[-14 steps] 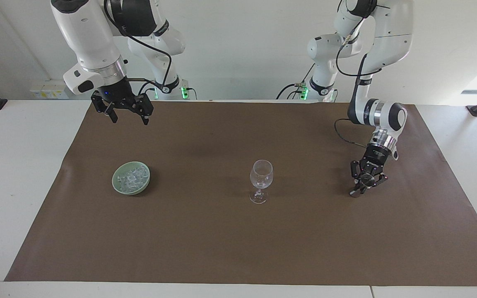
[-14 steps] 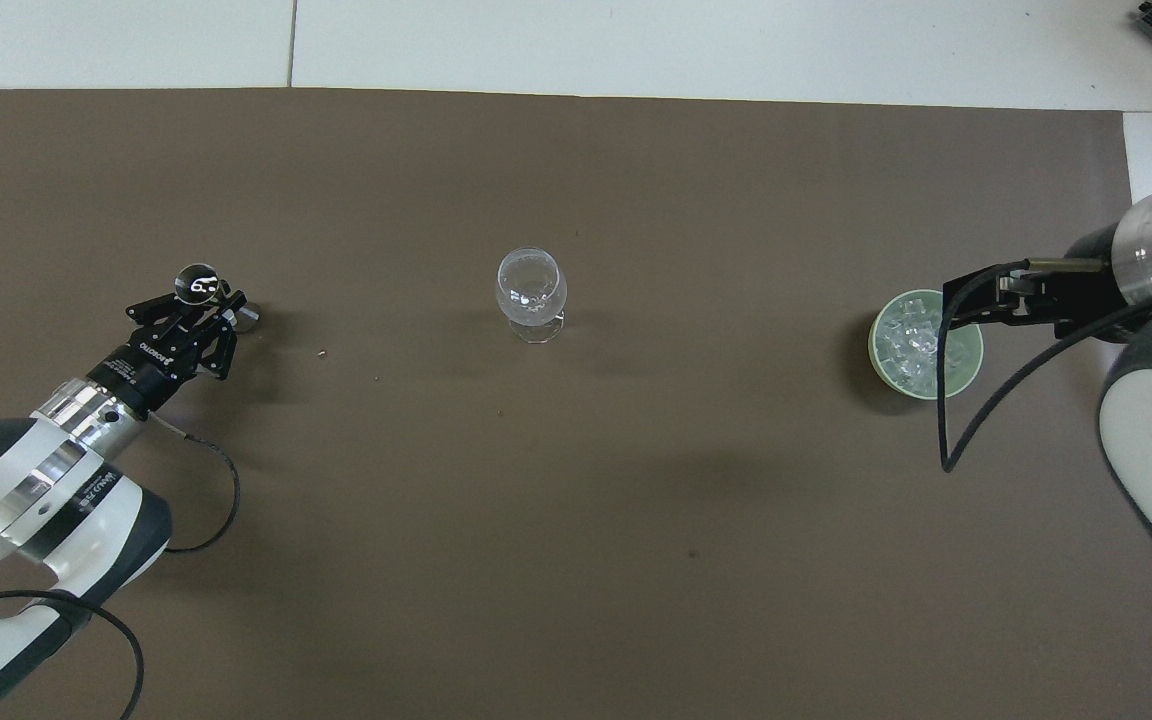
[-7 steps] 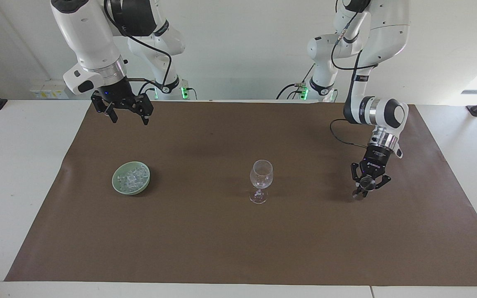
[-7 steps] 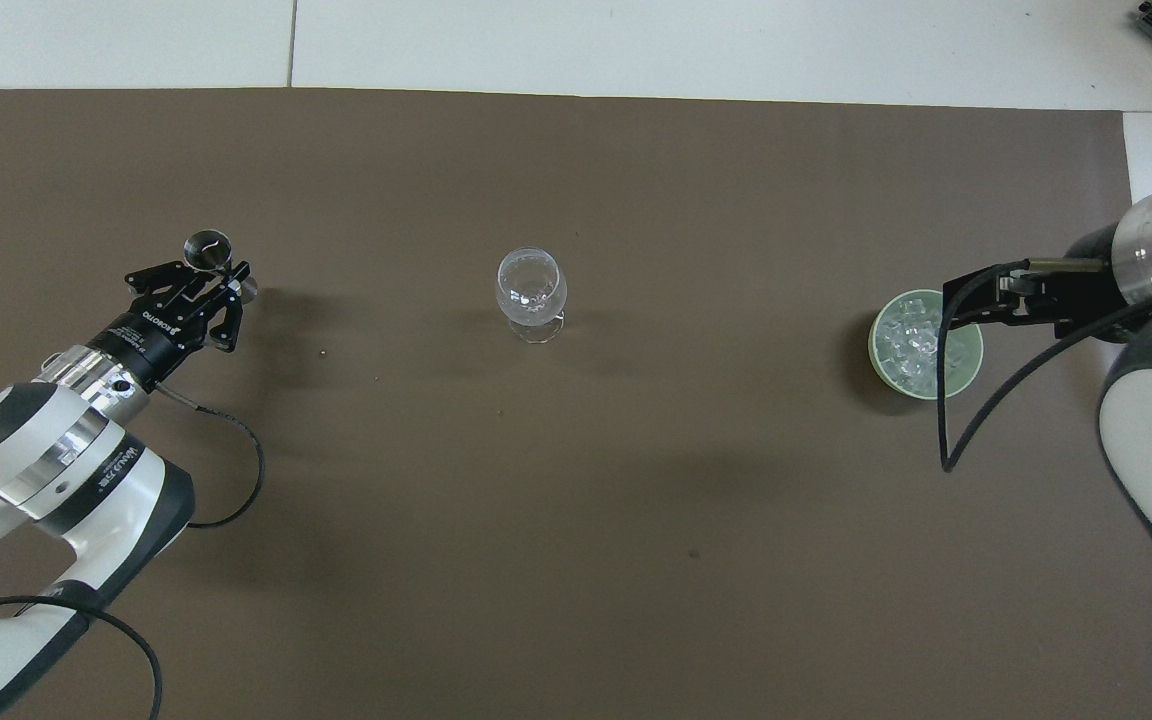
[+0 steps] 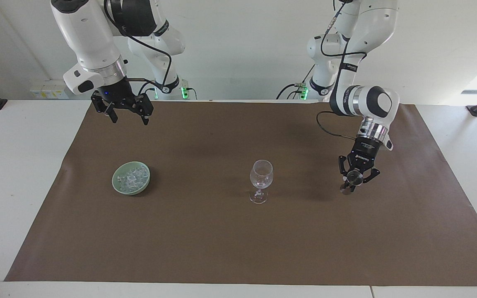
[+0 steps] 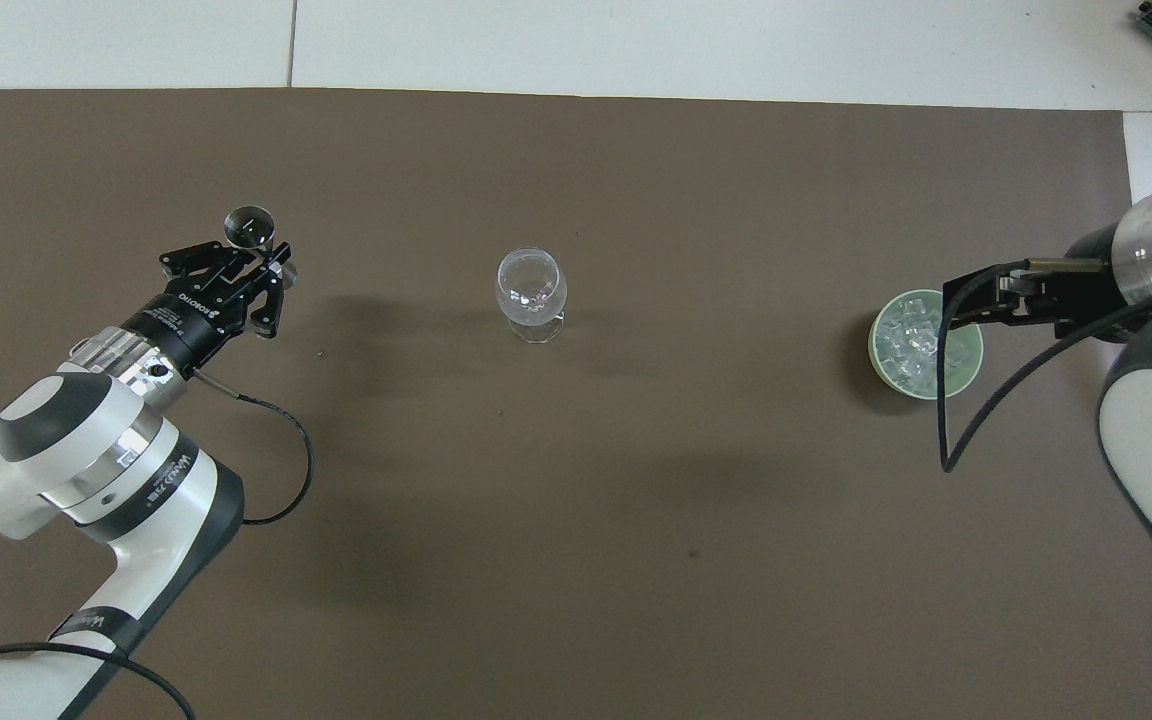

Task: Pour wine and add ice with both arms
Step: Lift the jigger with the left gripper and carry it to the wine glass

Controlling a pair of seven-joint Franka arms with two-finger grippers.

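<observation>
L gripper (image 5: 355,182) is clenched on a small metal jigger (image 6: 248,226), held up off the brown mat (image 5: 238,248) toward the L arm's end of the table; the jigger sticks out past the fingertips, round mouth showing in the overhead view, and a faint shadow lies on the mat under it. Can't tell if there's any wine in it. L arm (image 6: 106,470) comes in low w/ its black cable looping off the wrist. Wine glass (image 5: 261,180) stands upright on the mat abt mid-table, well apart from the L jaws and off to their side toward the R arm's end; bowl looks empty or close to it, hard to say. Green bowl (image 5: 117,185) sits on the mat toward the R arm's end, w/ ice (image 5: 132,177) piled in it, small whitish chunks. R gripper (image 5: 126,111) hangs high w/ jaws released, fingers spread and pointing down, nothing between them; in the facing view it's up over the mat's robot-side edge, and the bowl of ice lies below and out ahead of the jaws, not touching. From overhead the R gripper (image 6: 986,300) overlaps the bowl's rim, but it's well above it. R arm (image 5: 93,37) waits there.
</observation>
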